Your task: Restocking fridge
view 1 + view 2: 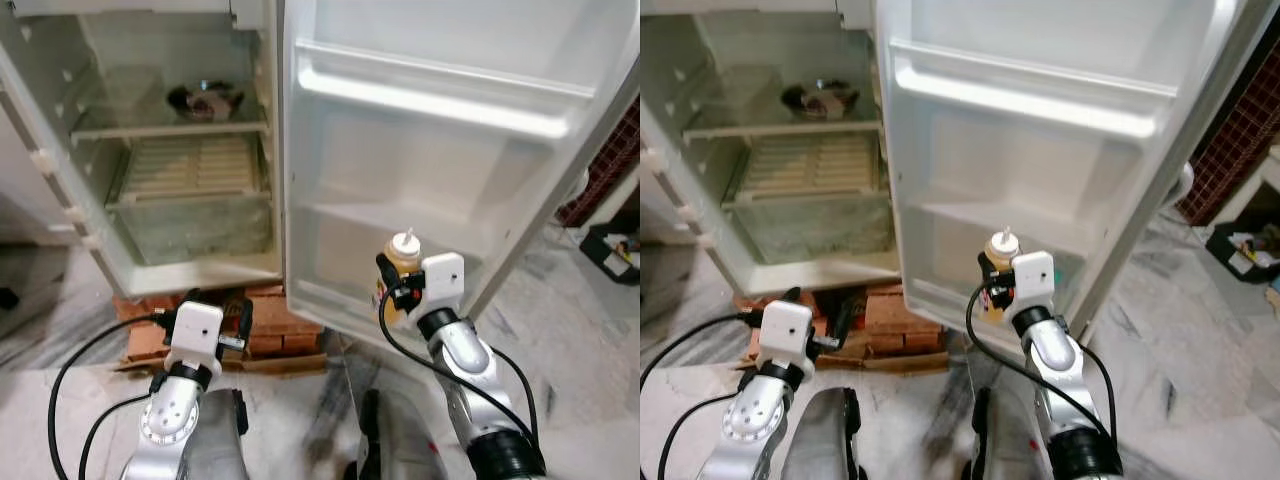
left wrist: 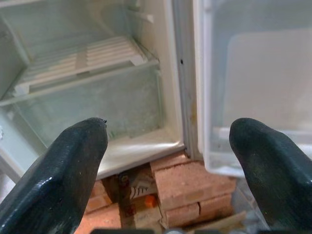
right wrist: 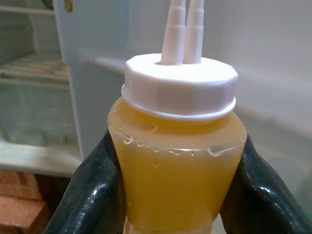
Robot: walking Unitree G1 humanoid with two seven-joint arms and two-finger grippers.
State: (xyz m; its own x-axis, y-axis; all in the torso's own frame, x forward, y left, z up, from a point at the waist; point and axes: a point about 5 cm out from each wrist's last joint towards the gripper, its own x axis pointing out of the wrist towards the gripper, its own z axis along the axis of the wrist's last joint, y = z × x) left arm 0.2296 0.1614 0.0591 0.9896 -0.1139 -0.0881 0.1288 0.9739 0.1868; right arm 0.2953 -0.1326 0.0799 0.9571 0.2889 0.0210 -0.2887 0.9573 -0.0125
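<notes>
Head stereo pair: looked forward and down at the open white fridge (image 1: 180, 150).
Left wrist: faced its lower compartment, close.
Right wrist: very near the yellow squeeze bottle (image 3: 178, 161).
Shared: red brick base (image 2: 192, 187).

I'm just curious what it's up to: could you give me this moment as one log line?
fridge door: open | right gripper: shut on yellow squeeze bottle, upright, before door shelves | left gripper: open, empty, low before fridge

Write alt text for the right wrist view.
The right hand grips an upright squeeze bottle of yellow sauce, its two black fingers pressed against the sides below a white cap with twin nozzles. Behind it, blurred, are the open fridge door and the fridge's shelves.
</notes>
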